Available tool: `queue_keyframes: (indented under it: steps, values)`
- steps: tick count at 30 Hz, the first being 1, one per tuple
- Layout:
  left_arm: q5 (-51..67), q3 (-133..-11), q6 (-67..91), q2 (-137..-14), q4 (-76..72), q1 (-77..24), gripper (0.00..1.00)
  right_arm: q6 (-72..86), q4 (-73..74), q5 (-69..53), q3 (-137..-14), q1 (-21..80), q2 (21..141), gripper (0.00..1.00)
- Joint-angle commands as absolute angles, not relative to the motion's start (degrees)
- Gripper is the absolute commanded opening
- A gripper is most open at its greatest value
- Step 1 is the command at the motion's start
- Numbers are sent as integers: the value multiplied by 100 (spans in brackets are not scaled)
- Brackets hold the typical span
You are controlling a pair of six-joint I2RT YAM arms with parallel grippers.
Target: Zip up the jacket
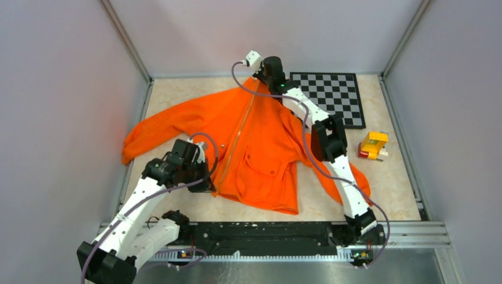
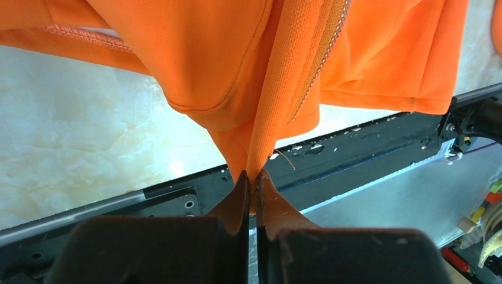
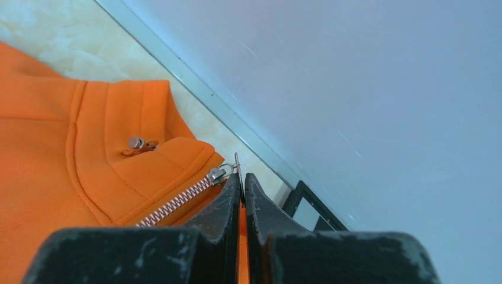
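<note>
Top view: orange jacket (image 1: 254, 142) lies spread flat in the middle of the table (image 1: 391, 189), collar toward the far wall, hem toward the near edge, sleeves out left and right. Left hand (image 1: 205, 182) sits at the near hem by the front opening. Right hand (image 1: 261, 81) is at the collar on the far side. A chessboard (image 1: 334, 94) lies far right of the jacket, and a yellow and red toy block (image 1: 373, 146) sits right of it, apart from the cloth. Left wrist view: left hand (image 2: 253, 178) has its fingers pinched together on the bottom corner of the jacket (image 2: 237, 53), the fabric drawn taut up from the tips; zipper teeth (image 2: 322, 59) run along the front edge. Right wrist view: right hand (image 3: 241, 177) is closed to a thin gap with orange showing between the fingers. The zipper slider (image 3: 216, 175) sits at the top of the collar (image 3: 118, 136), its pull at the fingertips. A metal snap (image 3: 137, 142) is on the collar.
</note>
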State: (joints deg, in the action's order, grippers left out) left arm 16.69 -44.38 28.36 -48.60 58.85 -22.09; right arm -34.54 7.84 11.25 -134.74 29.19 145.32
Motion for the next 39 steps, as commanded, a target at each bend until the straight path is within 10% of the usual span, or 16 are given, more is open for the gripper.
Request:
queue_keyframes:
  steps: [1, 4, 8, 13, 26, 39]
  values:
    - [1613, -4629, 2777, -5186, 6382, -2207, 0, -3534, -28, 895, -14070, 2593, 14641, 1]
    - [1898, -4746, 2681, -5503, 6206, -2201, 27, -2889, 317, 532, -13694, 2607, 14275, 49]
    - [1831, -4682, 2672, -5440, 5981, -2200, 67, -1810, 252, 356, -12598, 2646, 13393, 90]
    - [1654, -5113, 2425, -5255, 6014, -2202, 87, -269, 1499, 749, -11884, 2759, 12100, 91]
    - [1999, -5443, 2209, -4511, 1573, -2191, 99, 1100, 3253, 745, -8668, 2760, 7026, 93]
    - [1734, -7921, 1938, -5204, -358, -2191, 99, 485, 4625, 1707, -10382, 2760, 4518, 94]
